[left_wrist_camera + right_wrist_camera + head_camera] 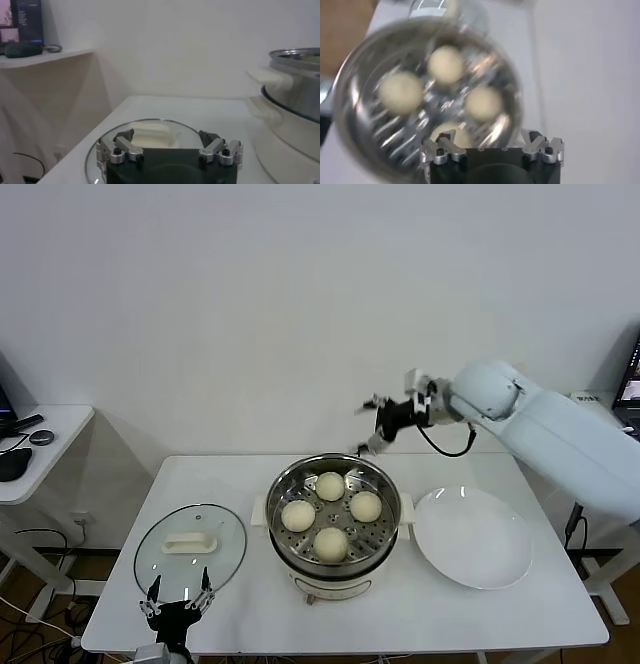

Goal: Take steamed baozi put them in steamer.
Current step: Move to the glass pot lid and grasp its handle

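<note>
All four buns (331, 515) sit in the steamer (334, 566) at the desk's (520, 614) middle, so the right gripper (372, 424) hangs wide and empty above the far edge. The left gripper (176, 601) waits open at the near edge.

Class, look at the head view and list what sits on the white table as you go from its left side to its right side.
Glass lid → steamer holding four baozi → white plate.
</note>
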### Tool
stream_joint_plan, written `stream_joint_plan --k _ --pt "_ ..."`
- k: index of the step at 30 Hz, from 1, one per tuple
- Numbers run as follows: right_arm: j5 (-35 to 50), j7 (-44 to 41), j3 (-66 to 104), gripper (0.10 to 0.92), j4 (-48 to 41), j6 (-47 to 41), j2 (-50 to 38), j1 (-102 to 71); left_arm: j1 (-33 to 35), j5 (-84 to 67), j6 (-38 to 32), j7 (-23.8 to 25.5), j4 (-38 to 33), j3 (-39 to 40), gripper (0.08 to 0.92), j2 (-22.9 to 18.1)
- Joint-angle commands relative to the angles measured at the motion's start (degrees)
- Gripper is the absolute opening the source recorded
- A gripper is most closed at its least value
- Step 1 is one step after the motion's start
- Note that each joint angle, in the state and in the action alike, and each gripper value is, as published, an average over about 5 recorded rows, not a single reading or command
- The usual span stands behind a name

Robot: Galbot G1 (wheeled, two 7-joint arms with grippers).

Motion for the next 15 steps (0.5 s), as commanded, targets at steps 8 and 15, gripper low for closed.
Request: stream_joint_plan --k 8,15 --pt "5.7 36.6 68.9 0.823 13.1 12.2 20.3 -55.5 2.3 7.3 -14.3 1.9 -1.4 -1.5 0.823 0.4" --pt "3.4 40.5 77.8 0.823 18.9 20.4 27.6 -70.6 -1.2 15.7 -14.4 3.8 0.1 -4.4 0.823 2.7"
